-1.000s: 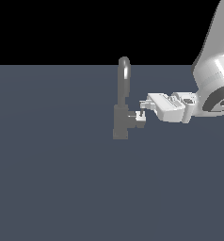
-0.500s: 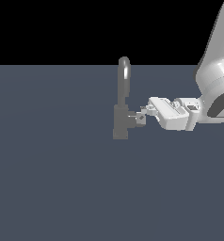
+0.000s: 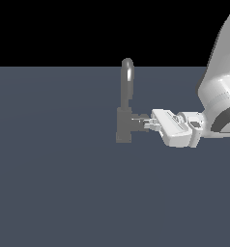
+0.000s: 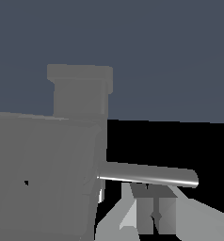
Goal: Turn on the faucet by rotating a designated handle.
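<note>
The handle (image 3: pixel 138 121) juts as a short horizontal stub from the exterior view's right side of the faucet (image 3: pixel 123 124), low on its blocky base, below the tall arched spout. The faucet stands about mid-scene on the dark blue-grey worktop (image 3: pixel 54 183). The white end effector (image 3: pixel 150 124) reaches in from the right, fingertips at the handle's end; whether they clench it I cannot tell.

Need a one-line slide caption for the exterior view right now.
Robot gripper reaching in from the exterior view's right to the handle on the side of the grey faucet.
</note>
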You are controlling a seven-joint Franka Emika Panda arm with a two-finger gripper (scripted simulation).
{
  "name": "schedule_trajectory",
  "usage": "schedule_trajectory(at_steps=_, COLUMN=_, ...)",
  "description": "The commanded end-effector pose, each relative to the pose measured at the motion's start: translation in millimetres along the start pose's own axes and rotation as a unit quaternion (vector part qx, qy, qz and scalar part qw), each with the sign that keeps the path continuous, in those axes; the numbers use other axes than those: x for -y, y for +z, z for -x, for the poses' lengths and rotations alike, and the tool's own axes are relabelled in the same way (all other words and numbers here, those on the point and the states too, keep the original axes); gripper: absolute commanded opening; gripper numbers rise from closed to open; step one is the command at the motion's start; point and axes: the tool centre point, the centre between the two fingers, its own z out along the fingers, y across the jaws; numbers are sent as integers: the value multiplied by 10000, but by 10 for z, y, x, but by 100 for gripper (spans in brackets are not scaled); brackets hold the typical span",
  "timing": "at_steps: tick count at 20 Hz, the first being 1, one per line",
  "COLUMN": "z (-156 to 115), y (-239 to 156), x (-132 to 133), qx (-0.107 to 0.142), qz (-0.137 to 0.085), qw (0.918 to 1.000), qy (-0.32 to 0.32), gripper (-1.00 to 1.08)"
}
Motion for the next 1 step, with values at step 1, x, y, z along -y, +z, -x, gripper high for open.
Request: schedule_trajectory(at_steps=1, z=-320, y=-4, x=-162, qx=3, qz=-34, qw=9997, qy=228, gripper=-100)
